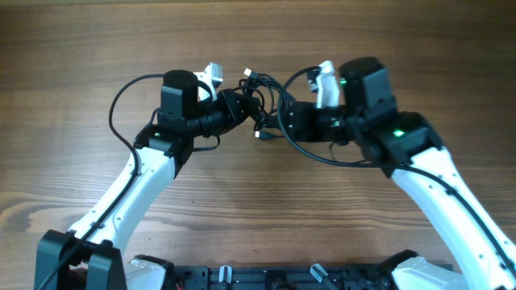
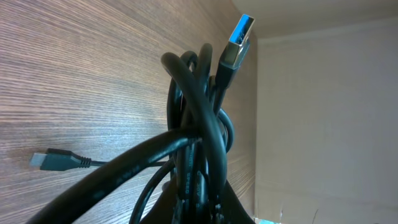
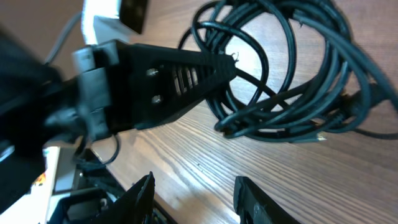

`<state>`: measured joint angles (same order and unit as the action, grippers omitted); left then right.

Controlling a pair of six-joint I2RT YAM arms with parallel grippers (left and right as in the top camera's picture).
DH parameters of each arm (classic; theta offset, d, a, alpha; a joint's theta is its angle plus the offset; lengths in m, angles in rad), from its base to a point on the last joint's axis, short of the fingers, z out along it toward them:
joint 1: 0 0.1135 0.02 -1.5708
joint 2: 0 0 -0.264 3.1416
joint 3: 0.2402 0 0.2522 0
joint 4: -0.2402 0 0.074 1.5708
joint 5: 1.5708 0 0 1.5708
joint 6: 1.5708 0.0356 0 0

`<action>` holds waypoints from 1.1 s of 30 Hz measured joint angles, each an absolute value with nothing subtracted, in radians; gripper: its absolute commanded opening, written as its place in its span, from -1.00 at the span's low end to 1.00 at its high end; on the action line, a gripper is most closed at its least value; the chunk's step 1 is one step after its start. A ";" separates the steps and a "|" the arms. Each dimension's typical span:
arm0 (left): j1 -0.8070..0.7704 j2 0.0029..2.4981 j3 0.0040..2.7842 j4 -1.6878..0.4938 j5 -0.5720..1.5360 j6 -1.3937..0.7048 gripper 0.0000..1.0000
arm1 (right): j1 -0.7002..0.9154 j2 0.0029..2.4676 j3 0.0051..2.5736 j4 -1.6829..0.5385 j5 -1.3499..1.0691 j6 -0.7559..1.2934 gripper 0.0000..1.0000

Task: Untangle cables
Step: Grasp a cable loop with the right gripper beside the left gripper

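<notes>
Cables [image 1: 266, 89]: thin black cords, tangled loops, metallic plug ends [image 2: 239, 38].

I see black cables [image 1: 262, 101] on a brown, wood-grained bench [image 1: 81, 48]. One plug [image 2: 239, 37] is silver with a blue tip. The left arm [image 1: 145, 173] and right arm [image 1: 451, 181] are white with black wrists; green lights [image 1: 397, 134] glow upper right.

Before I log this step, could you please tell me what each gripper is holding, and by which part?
The left gripper pinches the cables at their bunched loops, away from the plugs. The right gripper is open and holds nothing.
</notes>
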<state>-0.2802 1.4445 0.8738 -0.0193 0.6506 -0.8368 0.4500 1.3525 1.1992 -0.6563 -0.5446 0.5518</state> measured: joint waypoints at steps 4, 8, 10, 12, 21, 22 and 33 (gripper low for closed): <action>-0.288 1.444 0.874 -0.019 0.640 -0.840 -0.92 | 0.481 1.459 1.199 -0.644 -0.487 0.629 -0.11; -0.289 1.444 0.873 -0.022 0.636 -0.840 -0.92 | 0.481 1.542 1.199 -0.630 -0.470 0.644 0.01; -0.292 1.444 0.874 -0.023 0.624 -0.840 -0.92 | 0.481 1.560 1.199 -0.583 -0.470 0.651 0.01; -0.297 1.444 0.874 -0.023 0.611 -0.840 -0.92 | 0.481 1.560 1.199 -0.573 -0.470 0.656 0.01; -0.302 1.444 0.874 -0.082 0.539 -0.838 -0.92 | 0.481 1.560 1.199 -0.538 -0.520 0.627 -0.01; -0.302 1.444 0.874 -0.085 0.539 -0.836 -0.92 | 0.481 1.560 1.199 -0.537 -0.527 0.628 0.00; -0.302 1.444 0.874 -0.110 0.535 -0.835 -0.92 | 0.463 1.560 1.199 -0.522 -0.562 0.688 0.02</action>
<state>-0.3023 1.4445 0.8738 -0.1097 0.5350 -0.8349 0.4633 1.5597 1.1992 -0.5217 -0.5617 0.6880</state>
